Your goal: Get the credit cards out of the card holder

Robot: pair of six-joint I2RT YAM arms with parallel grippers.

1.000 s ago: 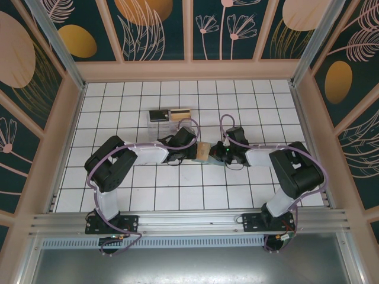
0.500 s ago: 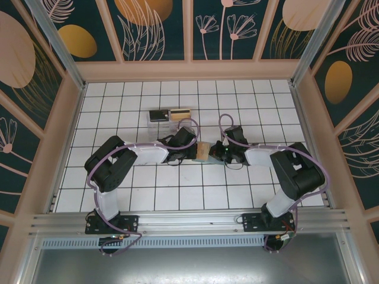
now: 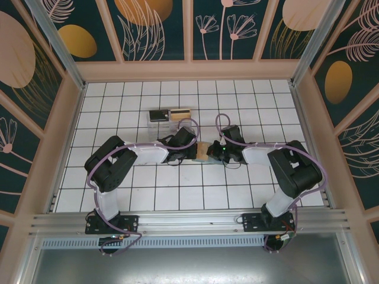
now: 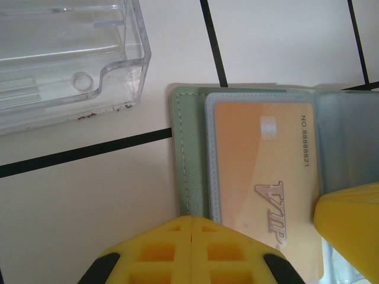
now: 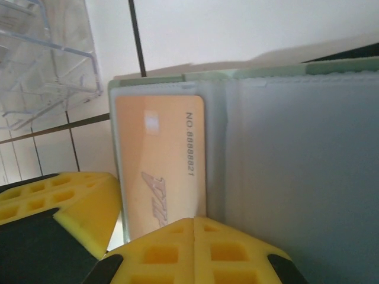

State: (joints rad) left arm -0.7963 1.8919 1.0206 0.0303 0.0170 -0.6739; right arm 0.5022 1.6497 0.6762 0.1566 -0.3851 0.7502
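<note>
Left hand [image 4: 192, 228] and right hand [image 5: 192, 229] (both closed) nearly meet.

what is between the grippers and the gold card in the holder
Only the clear sleeve of the card holder, covering the credit card. The left gripper sits at the holder's edge and the right gripper at the card's edge, nothing else between.

The top camera hangs high over the near edge of the table [image 3: 166, 192] and looks down at all of it. Each wrist camera looks down from very close. Both show the same open card holder [image 4: 189, 177] and its gold card [image 4: 260, 165].
</note>
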